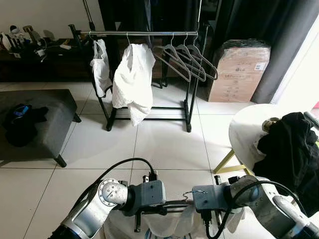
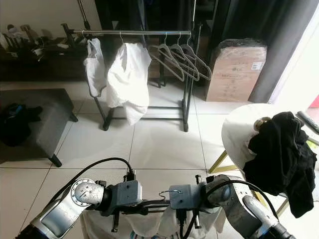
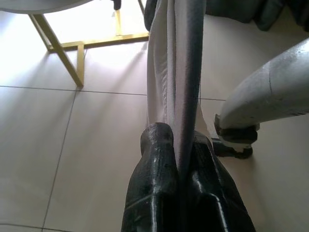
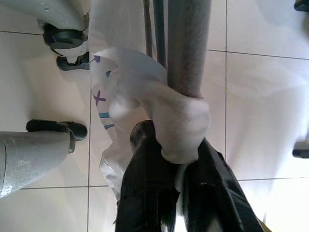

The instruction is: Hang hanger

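Both grippers meet low in front of the robot, holding one grey hanger [image 2: 152, 203] with a white garment [image 4: 145, 96] draped on it. The left gripper [image 3: 179, 169] is clenched on one arm of the hanger, its black fingers [image 3: 154, 193] pressed tight against the bar with cloth hanging past them. The right gripper [image 4: 181, 179] is clamped on the other arm, where the white fabric bunches into a thick fold between its fingers [image 4: 145, 193]; small purple and blue marks print the cloth just beside that grip. The hanger's wire hook [image 2: 169, 191] rises between the two wrists. Well ahead of the grippers stands the clothes rack [image 1: 144, 33], carrying two white garments [image 1: 132, 79] toward the left-gripper side and three bare hangers [image 1: 187, 59] toward the right. A taped cardboard box [image 1: 239, 69] sits beyond the right gripper; what it holds cannot be seen. Near the right arm a round white table [image 1: 246, 132] bears a black heap of clothes [image 1: 294, 149], partly cut off by the frame edge. The hanging garment's lower part is out of sight below the arms.
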`<state>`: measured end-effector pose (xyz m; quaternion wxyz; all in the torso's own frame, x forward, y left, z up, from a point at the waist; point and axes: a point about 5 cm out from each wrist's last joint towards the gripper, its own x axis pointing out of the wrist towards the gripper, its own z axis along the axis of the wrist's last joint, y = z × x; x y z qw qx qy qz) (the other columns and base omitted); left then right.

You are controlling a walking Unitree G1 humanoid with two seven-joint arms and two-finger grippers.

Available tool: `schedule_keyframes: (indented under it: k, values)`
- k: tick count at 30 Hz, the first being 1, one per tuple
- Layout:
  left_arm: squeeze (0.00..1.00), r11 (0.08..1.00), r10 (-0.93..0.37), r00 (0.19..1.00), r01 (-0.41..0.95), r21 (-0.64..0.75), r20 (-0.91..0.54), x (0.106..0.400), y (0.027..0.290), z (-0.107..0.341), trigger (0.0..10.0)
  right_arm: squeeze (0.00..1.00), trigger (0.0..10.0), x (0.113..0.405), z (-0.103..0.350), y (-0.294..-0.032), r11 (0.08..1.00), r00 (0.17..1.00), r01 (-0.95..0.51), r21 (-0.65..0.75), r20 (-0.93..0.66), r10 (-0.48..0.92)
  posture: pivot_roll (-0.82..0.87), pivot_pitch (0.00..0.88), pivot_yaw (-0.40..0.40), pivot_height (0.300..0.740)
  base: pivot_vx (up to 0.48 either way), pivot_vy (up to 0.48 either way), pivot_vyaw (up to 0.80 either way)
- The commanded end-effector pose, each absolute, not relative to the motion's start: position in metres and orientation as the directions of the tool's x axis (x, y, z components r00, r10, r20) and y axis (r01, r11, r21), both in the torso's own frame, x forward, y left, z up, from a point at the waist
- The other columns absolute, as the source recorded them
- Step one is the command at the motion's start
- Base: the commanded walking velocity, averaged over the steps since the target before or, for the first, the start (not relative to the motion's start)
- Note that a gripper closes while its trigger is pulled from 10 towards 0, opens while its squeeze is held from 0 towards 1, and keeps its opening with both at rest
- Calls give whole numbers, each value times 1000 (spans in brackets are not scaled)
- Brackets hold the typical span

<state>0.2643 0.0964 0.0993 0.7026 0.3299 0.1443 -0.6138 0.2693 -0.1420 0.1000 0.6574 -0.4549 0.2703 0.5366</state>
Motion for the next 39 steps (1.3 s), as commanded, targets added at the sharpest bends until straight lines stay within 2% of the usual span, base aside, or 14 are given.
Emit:
schedule_keyframes:
  k: [1,2,9,17,25,31,33,34,35,39]
  values:
    - [0,69,-753,247,952,300,-610,268,102,99,0,616,10000,270,101,-143,21,276,-953,-302,-836,474,-84,121,0,740,0,0,0]
    - [0,79,-751,259,948,307,-607,269,102,99,0,1000,10000,269,101,-143,25,266,-957,-290,-834,483,-84,121,0,740,0,0,0]
    - [0,130,-733,314,936,328,-603,272,107,97,0,1000,10000,266,98,-144,28,229,-968,-249,-834,502,-83,122,-1,740,0,0,0]
    - [0,122,-720,308,938,324,-622,271,112,94,0,1000,10000,265,94,-147,24,209,-973,-228,-841,499,-81,123,-2,740,0,0,0]
    - [0,44,-690,246,953,300,-681,263,118,89,0,1000,10000,280,92,-153,97,275,-960,-261,-830,484,-82,124,-3,740,0,0,0]
    - [0,57,-680,261,951,305,-685,262,121,88,0,1000,10000,290,86,-153,169,352,-936,-309,-814,462,-81,125,-3,740,0,0,0]
    - [0,77,-673,275,949,305,-686,261,124,86,0,529,10000,297,82,-158,233,410,-911,-341,-806,427,-80,126,-2,740,0,0,0]
    - [0,97,-666,290,947,306,-687,261,127,85,0,192,10000,300,79,-161,268,438,-896,-354,-802,406,-80,126,-2,740,0,0,0]
    - [0,117,-659,307,943,310,-686,261,130,84,0,0,10000,302,77,-164,296,458,-884,-363,-799,390,-79,126,-2,740,0,0,0]
    - [0,214,-606,393,918,335,-691,259,145,77,0,0,10000,309,72,-174,414,535,-822,-390,-777,332,-74,127,1,740,0,0,0]
